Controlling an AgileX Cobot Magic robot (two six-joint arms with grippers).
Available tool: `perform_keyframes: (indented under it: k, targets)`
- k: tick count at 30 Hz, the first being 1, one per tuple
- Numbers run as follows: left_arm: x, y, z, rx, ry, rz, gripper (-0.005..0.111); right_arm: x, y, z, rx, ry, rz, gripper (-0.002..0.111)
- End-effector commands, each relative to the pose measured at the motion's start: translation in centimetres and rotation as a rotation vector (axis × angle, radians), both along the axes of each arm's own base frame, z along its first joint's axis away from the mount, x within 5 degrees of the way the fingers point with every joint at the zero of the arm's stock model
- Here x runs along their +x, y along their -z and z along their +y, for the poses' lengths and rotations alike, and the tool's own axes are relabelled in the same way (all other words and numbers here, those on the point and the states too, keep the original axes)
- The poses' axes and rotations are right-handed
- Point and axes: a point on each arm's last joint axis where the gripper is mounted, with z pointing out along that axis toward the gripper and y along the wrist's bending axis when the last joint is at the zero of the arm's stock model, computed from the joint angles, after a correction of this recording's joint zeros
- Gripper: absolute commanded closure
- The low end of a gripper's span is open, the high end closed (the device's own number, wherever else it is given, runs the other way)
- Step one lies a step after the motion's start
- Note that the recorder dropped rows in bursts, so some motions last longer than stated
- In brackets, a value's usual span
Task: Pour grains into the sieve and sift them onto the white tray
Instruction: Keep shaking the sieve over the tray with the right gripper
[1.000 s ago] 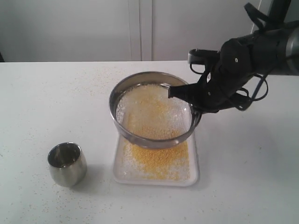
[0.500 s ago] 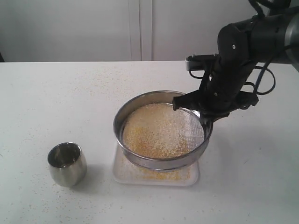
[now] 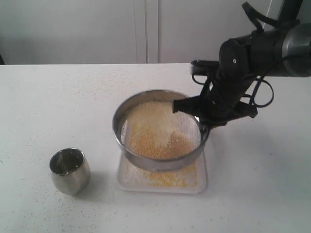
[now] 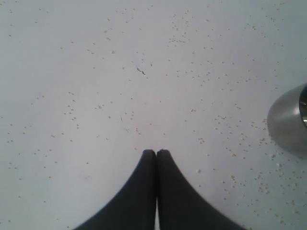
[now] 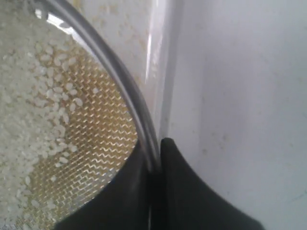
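- exterior view: the sieve point(image 3: 154, 164) hangs over the white tray point(image 3: 162, 190) and hides the tray's far part; only the near strip of the tray shows below it.
- the grains point(image 3: 154, 132) lie in a pale-to-golden heap on the mesh, and a thinner yellow layer lies on the tray under the sieve.
- the right jaws are pinched narrow onto the sieve's rim on its right side, with the dark arm reaching in from the right.
- a steel cup point(image 3: 70, 171) stands upright on the bench point(image 3: 53, 102), well apart from the tray, toward the left front.
- loose specks of grain dot the bench around the tray and the cup.
- left wrist view: the left jaws are pressed together, tip against tip, with nothing between them, above bare bench point(image 4: 86, 72) sprinkled with stray grains.
- the curved side of the steel cup point(image 4: 287, 120) shows at the picture's edge, apart from the jaws.
- right wrist view: the right jaws clamp the sieve's thin steel rim point(image 5: 111, 69), one jaw inside over the mesh and one outside.
- whitish grains point(image 5: 29, 110) cover much of the mesh; the mesh beside the jaws is mostly bare wire.
- the white tray's raised edge point(image 5: 158, 52) runs just beyond the rim, with plain bench point(image 5: 240, 96) past it.
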Motion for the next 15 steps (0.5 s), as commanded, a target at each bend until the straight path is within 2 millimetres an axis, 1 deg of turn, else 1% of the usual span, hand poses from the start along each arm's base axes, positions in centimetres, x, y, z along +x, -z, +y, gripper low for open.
perform_keyframes:
  k: [1,2,3,4,5,6,7,8,10,11,13,15]
  targets:
    - [-0.2,-0.2,0.0,-0.006,-0.006,-0.001,0.107,-0.3,-1.1,-0.2,0.107,0.033,-0.186,0.108]
    - [-0.2,-0.2,0.0,-0.006,-0.006,-0.001,0.107,0.5,-1.0,-0.5,0.139,0.091,-0.198,0.108]
    - [-0.2,-0.2,0.0,-0.006,-0.006,-0.001,0.107,1.2,-0.5,-0.7,0.128,0.128,-0.138,0.108]
    - [-0.2,-0.2,0.0,-0.006,-0.006,-0.001,0.107,0.9,-0.1,-0.9,0.060,0.092,-0.026,0.108]
    - [-0.2,-0.2,0.0,-0.006,-0.006,-0.001,0.107,0.3,0.0,-1.0,0.015,0.042,0.029,0.108]
    - [-0.2,-0.2,0.0,-0.006,-0.006,-0.001,0.107,-0.5,-0.1,-1.1,-0.008,0.004,0.045,0.108]
    - [-0.2,-0.2,0.0,-0.004,-0.006,-0.001,0.107,-1.1,-0.1,-1.2,-0.006,-0.006,0.024,0.108]
    - [-0.2,-0.2,0.1,-0.002,-0.006,-0.001,0.107,-1.3,-0.5,-1.3,0.020,-0.005,-0.035,0.108]
    - [-0.2,-0.2,0.1,-0.002,-0.006,-0.001,0.107,-0.7,-1.5,-1.3,0.091,0.027,-0.169,0.108]
    - [-0.2,-0.2,0.1,-0.002,-0.006,-0.001,0.107,0.0,-1.7,-1.5,0.124,0.076,-0.200,0.108]
    - [-0.2,-0.2,0.1,-0.002,-0.006,-0.001,0.107,1.1,-1.5,-1.6,0.130,0.130,-0.160,0.108]
    - [-0.2,-0.2,0.1,-0.002,-0.006,-0.001,0.107,0.8,-1.1,-1.7,0.037,0.069,-0.013,0.108]
